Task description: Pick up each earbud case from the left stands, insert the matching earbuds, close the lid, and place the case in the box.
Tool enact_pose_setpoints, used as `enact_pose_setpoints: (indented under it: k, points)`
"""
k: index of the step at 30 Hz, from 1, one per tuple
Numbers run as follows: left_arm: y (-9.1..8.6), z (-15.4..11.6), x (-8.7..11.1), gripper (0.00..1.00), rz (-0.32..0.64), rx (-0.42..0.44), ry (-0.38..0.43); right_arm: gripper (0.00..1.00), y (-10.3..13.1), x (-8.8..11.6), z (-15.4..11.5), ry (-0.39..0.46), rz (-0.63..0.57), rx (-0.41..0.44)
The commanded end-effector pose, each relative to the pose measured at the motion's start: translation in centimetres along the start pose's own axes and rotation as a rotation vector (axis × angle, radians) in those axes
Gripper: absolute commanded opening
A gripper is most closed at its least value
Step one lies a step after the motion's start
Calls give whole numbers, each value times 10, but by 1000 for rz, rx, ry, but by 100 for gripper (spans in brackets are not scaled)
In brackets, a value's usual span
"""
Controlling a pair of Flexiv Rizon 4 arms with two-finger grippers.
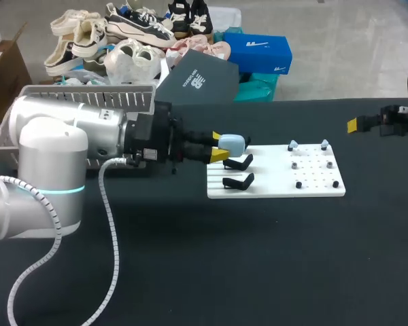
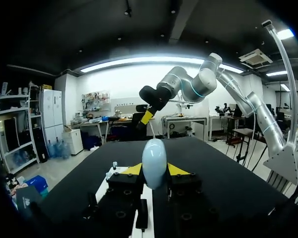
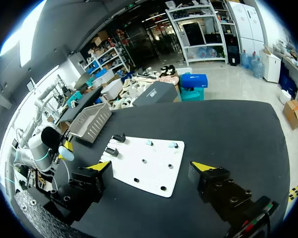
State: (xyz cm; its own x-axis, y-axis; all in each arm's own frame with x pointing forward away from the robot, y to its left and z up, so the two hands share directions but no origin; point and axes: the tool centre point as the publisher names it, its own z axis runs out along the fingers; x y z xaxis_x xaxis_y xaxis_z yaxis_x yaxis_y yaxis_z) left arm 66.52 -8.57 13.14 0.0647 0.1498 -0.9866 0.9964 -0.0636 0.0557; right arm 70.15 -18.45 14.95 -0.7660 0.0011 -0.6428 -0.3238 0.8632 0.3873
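While I watched from above, the left gripper [image 1: 218, 147] was clamped on a pale blue earbud case [image 1: 232, 143], one yellow tip on each side of it. The case was held at the left far corner of the white board [image 1: 275, 190], just beside the farthest of the three black stands [image 1: 239, 163]; I could not tell whether it touched that stand. Two pale earbuds [image 1: 292, 145] sat at the board's far edge and dark ones nearer. A grey slatted basket [image 1: 88, 95] stood behind the left arm. The right gripper [image 1: 359, 125] hung well off to the board's right.

From the left wrist, the case [image 2: 154, 163] stood upright between the fingers, gripped from both sides, with the board's edge [image 2: 103, 189] under the gripper and the right arm [image 2: 188, 87] raised ahead.

From the right wrist, that gripper [image 3: 150, 166] had its fingers spread wide with nothing between them, over the table beside the board [image 3: 159, 158]. The case [image 3: 67, 152] was well apart from it, beyond the board near the basket [image 3: 92, 121], in the other arm's grip.
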Motion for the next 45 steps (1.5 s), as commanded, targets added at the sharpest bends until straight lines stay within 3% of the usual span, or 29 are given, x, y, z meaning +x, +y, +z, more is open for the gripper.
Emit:
enact_pose_setpoints:
  k: [1,12,17,29,45]
  points:
    - [8,18,6,0,17,19,-29,100,-1,0,0,2,0,-1]
    - [18,39,19,0,9,46,-81,100,1,1,0,8,-16,-13]
    - [21,45,23,0,-4,55,-85,100,27,8,-3,6,-116,-31]
    - [20,46,30,0,-25,12,-74,100,88,21,-6,-3,-227,-108]
    - [15,47,35,0,22,30,-65,100,121,48,12,88,-251,-153]
